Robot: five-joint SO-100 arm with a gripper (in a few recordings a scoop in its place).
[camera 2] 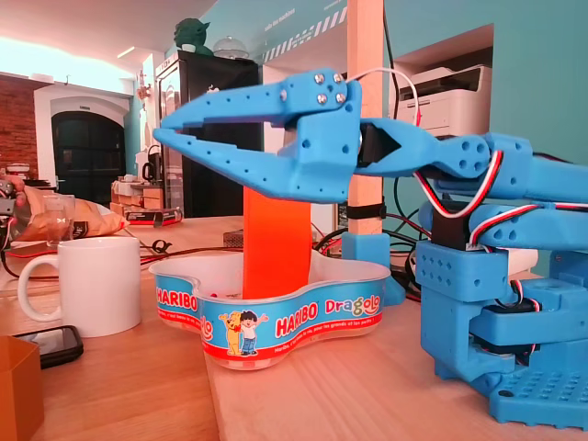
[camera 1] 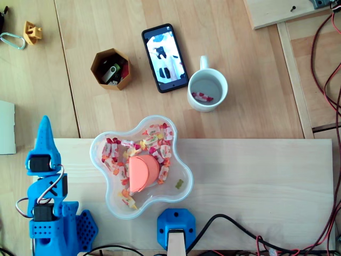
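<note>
Haribo tub point(camera 1: 184, 170) sits just right of the blue arm point(camera 1: 45, 213), straddling the far edge of the pale board point(camera 1: 256, 186) near its left end, with an orange cup point(camera 1: 143, 172) standing among the wrapped sweets point(camera 1: 154, 136) inside it.

From where I stand the claw point(camera 2: 160, 129) is closed on nothing, its tips meeting, level with the cup's upper part and well clear of the tub's rim.

My worry is that cup. It is tall and rests on loose sweets, so I reckon a sideways brush from the claw would topple it. The light plastic tub, partly off the board's edge, could also tilt and spill.

Along the bench point(camera 1: 240, 106), a carabiner point(camera 1: 11, 40) and a yellow plastic piece point(camera 1: 32, 32) lie at the far left corner. Next come a hexagonal box point(camera 1: 120, 85) holding a USB stick point(camera 1: 111, 72), a smartphone point(camera 1: 165, 57) and a white mug point(camera 1: 226, 88) just beside it. Red and black cables point(camera 1: 325, 69) trail down the right edge.

All the wood is pale and matt. Behind are a black cabinet point(camera 2: 197, 73), teal walls and a printer point(camera 2: 459, 87), in daylight.
</note>
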